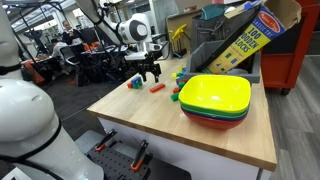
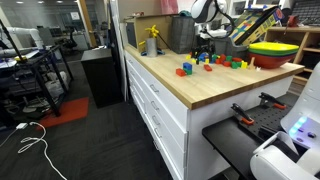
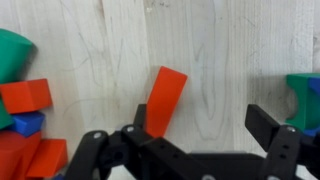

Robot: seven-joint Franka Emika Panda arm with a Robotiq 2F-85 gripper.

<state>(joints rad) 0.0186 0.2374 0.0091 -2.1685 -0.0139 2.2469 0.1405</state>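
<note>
The red block lies on the bare wood of the worktop. In the wrist view it sits slanted, with its lower end close against one finger of your tool. But they do not touch. Your tool is spread wide and holds nothing, and its other finger stands well clear of the block.

In an exterior view the tool hangs just above the red block. The block rests a little way in from the worktop edge that has drawers beneath it.

To one side of the red block, nearer that drawer edge, sits a small heap of blocks in green, red and blue. They are close together and some touch each other. To the other side, near but apart from the red block, a green block has a blue piece against it.

Farther along the worktop, toward the opposite edge, stands a stack of bowls with a yellow one on top. Behind the bowls, at the back edge, a cardboard box leans tilted.
</note>
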